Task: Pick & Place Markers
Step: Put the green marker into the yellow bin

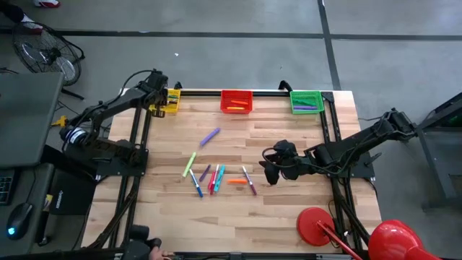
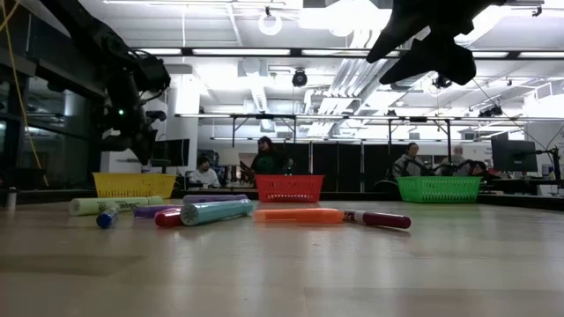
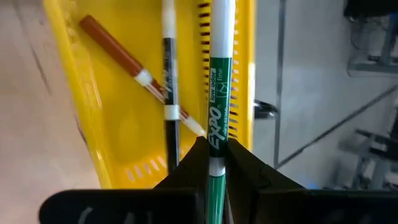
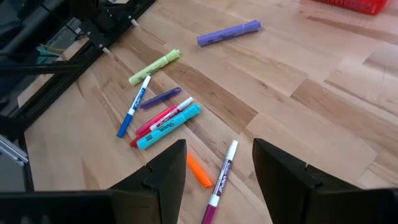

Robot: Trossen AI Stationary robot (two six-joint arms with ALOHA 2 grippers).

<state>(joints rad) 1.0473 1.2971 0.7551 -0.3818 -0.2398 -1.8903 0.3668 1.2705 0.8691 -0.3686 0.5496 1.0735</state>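
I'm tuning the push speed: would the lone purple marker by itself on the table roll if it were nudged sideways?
Probably: the purple marker looks round-barrelled and lies flat on smooth bare wood, nothing beside it to stop it. It seems stiff and light, so a fast push may send it off. The right gripper, open, hovers elsewhere.

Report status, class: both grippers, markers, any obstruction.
Left gripper shut on green whiteboard marker over yellow mesh basket. Right gripper open above loose markers. Nothing in the way.
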